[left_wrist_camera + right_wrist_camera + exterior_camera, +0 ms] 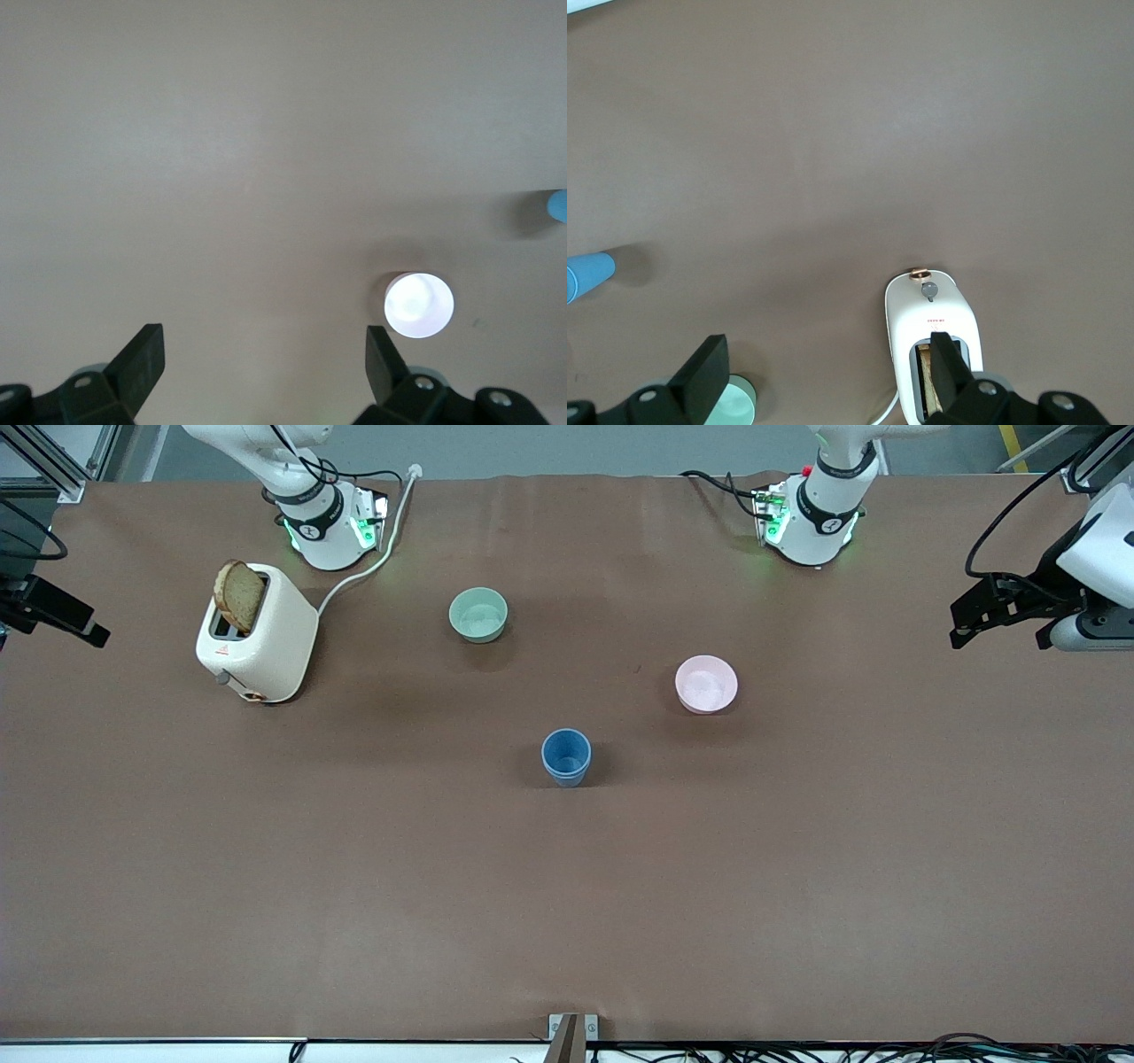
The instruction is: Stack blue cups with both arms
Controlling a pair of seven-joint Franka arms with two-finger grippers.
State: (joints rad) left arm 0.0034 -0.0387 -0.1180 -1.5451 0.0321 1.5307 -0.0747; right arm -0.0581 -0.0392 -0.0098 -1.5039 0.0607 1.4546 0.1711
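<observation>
One blue cup [566, 756] stands upright in the middle of the table, nearer the front camera than both bowls. I see a single blue cup shape; I cannot tell whether a second one sits nested in it. It shows at the edge of the left wrist view [556, 205] and of the right wrist view [586, 274]. My left gripper [970, 615] is open and empty above the left arm's end of the table, its jaws wide apart [264, 354]. My right gripper [62, 615] is open and empty above the right arm's end of the table [828, 367].
A pale green bowl [478, 614] stands toward the robots' bases, and a pink bowl [706, 683] stands toward the left arm's end. A white toaster [257, 633] holding a slice of bread stands near the right arm's base, its cable running to the table's edge.
</observation>
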